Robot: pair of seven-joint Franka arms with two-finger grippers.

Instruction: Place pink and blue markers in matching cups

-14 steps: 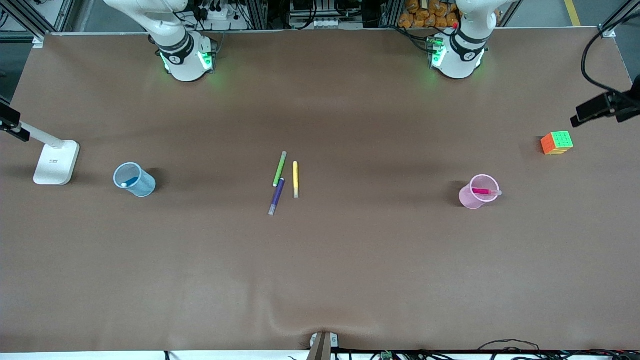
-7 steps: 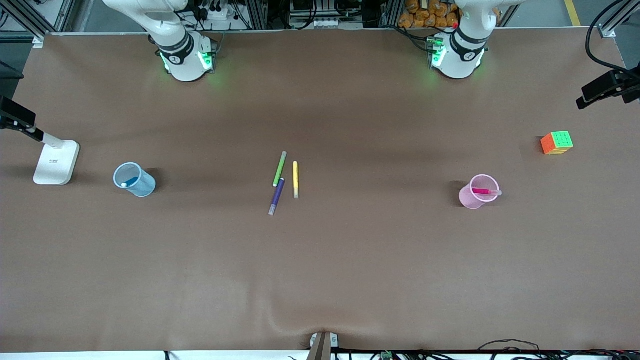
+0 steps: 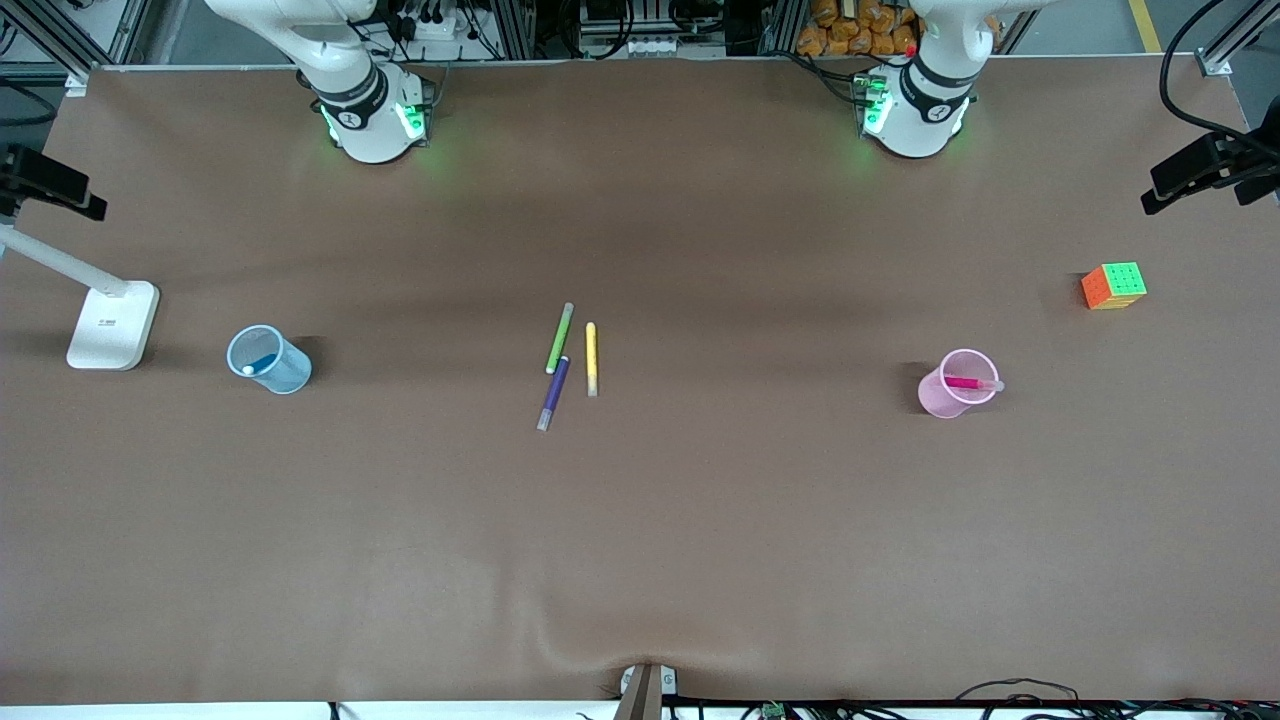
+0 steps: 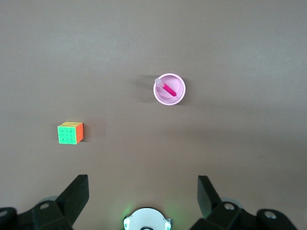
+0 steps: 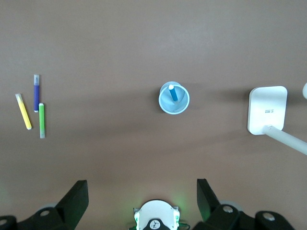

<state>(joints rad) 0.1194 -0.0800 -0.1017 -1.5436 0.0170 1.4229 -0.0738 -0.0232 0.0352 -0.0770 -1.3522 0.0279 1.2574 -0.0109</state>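
Observation:
The pale blue cup [image 3: 268,360] stands toward the right arm's end of the table with the blue marker [image 3: 262,363] leaning inside it. The pale pink cup [image 3: 957,383] stands toward the left arm's end with the pink marker [image 3: 968,382] inside, its pale end over the rim. My left gripper [image 4: 142,191] is open and empty, high over the table near the cube. My right gripper [image 5: 142,191] is open and empty, high over the table near the white stand. The left wrist view shows the pink cup [image 4: 169,89], the right wrist view the blue cup [image 5: 174,98].
A green pen [image 3: 559,338], a yellow pen [image 3: 591,358] and a purple pen [image 3: 553,393] lie together mid-table. A colour cube [image 3: 1114,285] sits near the left arm's end. A white stand base [image 3: 112,322] sits near the right arm's end.
Both grippers have drifted a little at the edges of the front view, toward the robots' bases. The cups, markers and pens have not moved.

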